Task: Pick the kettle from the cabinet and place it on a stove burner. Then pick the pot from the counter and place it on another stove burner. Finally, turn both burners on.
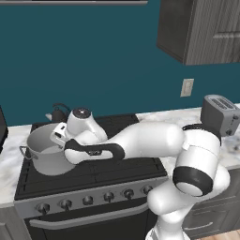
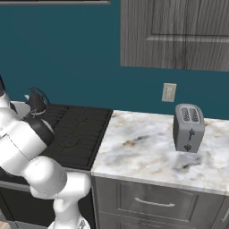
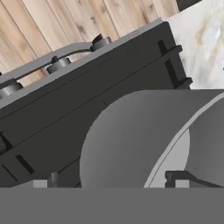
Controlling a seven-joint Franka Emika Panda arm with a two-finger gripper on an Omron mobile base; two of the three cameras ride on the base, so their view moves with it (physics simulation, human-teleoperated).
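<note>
Two vessels on the stove, knobs untouched.

Left base view: the pot (image 1: 47,150) sits on the near-left burner, the gripper (image 1: 60,135) at its rim, the kettle (image 1: 59,113) far behind.
Right base view: kettle on the far grate.
Hand view: fingers (image 3: 178,176) straddle the pot wall, clamped or loose unclear; lifting away crooked could drag it off-centre.

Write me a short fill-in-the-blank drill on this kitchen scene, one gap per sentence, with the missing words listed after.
1. The pot sits on the front-left grate of the ____.
2. The kettle stands on a burner ____ the pot, nearer the teal wall.
3. The grey toaster stands on the marble ____ to the right of the cooktop.
4. The gripper is at the pot's ____.

Missing words: stove; behind; counter; rim
</note>
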